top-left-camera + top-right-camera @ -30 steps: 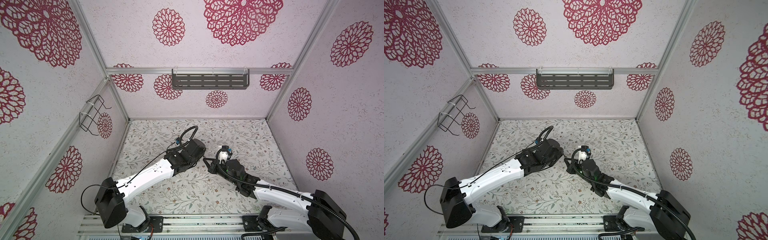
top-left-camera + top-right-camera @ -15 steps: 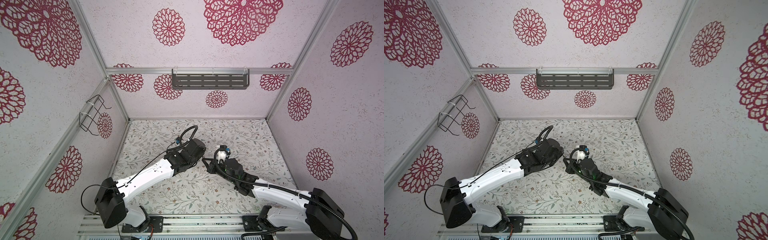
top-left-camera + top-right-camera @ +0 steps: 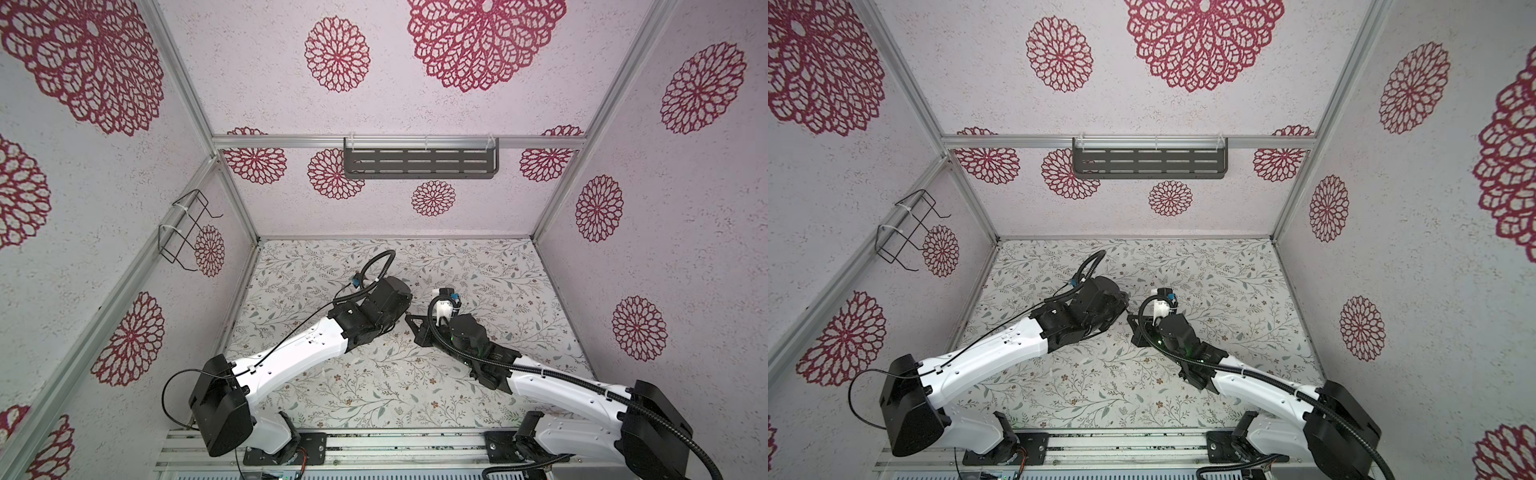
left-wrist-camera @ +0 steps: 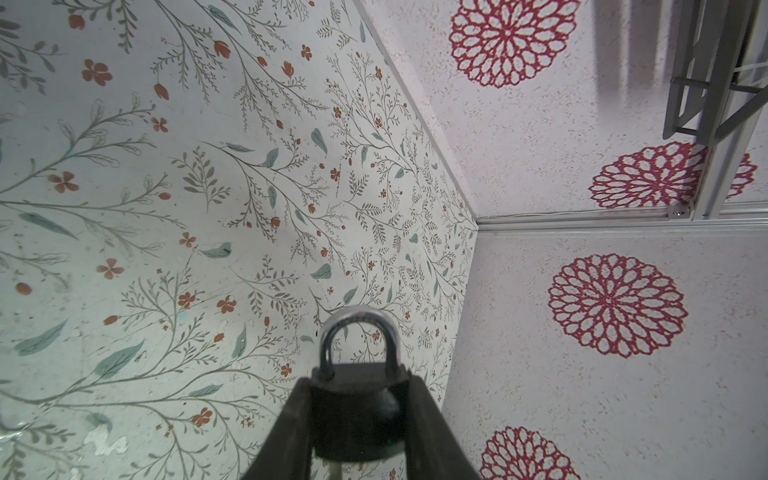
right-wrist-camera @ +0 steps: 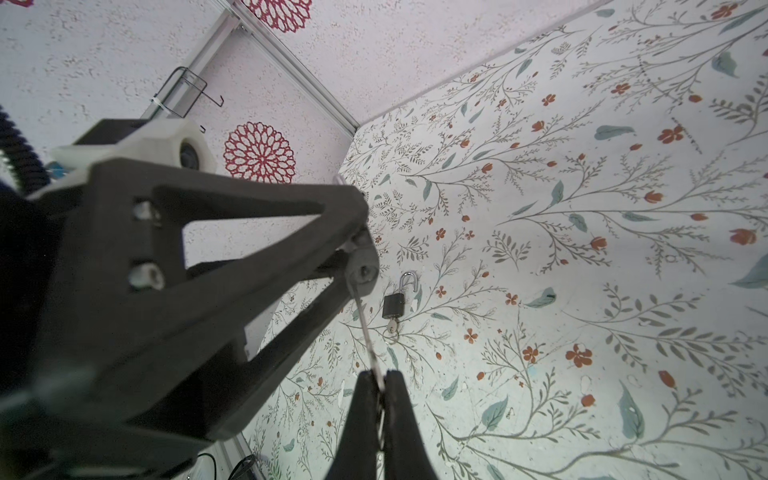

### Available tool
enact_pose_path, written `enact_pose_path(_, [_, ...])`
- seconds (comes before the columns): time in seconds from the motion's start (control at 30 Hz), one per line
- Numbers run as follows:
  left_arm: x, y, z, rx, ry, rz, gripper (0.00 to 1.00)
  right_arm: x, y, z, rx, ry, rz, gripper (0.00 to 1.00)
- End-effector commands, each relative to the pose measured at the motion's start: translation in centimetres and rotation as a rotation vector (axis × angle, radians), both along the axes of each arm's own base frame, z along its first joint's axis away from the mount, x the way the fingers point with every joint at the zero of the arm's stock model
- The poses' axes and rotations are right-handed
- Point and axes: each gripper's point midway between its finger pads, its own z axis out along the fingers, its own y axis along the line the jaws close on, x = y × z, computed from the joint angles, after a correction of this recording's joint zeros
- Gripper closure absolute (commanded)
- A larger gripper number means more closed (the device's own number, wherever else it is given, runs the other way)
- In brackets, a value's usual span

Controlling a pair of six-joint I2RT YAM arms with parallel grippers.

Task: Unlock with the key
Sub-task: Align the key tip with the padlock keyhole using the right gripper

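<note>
The right arm [image 3: 469, 338] has edged slightly leftward in both top views toward the left arm [image 3: 316, 345], which has kept its place; their wrists meet just below mid-frame over the floral tabletop [image 3: 519, 282]. The left gripper [image 4: 356, 377] clamps the black padlock [image 4: 353, 419] by its body, shackle [image 4: 357, 322] closed. The right gripper [image 5: 380, 376] is pinched tight on the key [image 5: 368, 328], whose far end touches that padlock's underside, while a second small padlock [image 5: 394, 305] with its shackle open lies on the tabletop beyond.
</note>
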Motion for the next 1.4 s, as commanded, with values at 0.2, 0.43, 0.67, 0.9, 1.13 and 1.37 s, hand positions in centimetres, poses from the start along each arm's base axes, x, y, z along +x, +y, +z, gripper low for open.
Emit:
enact_pose_path(0.2, [-0.4,0.1,0.8,-0.03,-0.023,0.007,1.0,0.4,-0.8,2.8,-0.01,-0.08,-0.039,1.0])
enact_pose_path(0.43, [-0.4,0.2,0.9,-0.035,-0.025,0.009,1.0,0.4,-0.3,2.1,-0.019,-0.069,-0.02,1.0])
enact_pose_path(0.67, [-0.4,0.1,1.0,-0.043,-0.031,0.008,1.0,0.5,0.2,2.7,-0.008,-0.08,-0.005,1.0])
enact_pose_path(0.9, [-0.4,-0.2,1.0,-0.048,-0.03,-0.008,1.0,0.8,0.4,3.4,-0.008,-0.1,-0.013,1.0])
enact_pose_path(1.13, [-0.5,-0.6,1.5,-0.067,-0.039,-0.025,1.0,1.2,0.1,2.2,-0.039,-0.089,-0.03,1.0])
enact_pose_path(1.37, [-0.6,-1.0,1.3,-0.072,-0.038,-0.052,1.0,1.9,-0.9,3.4,-0.029,-0.124,-0.053,1.0])
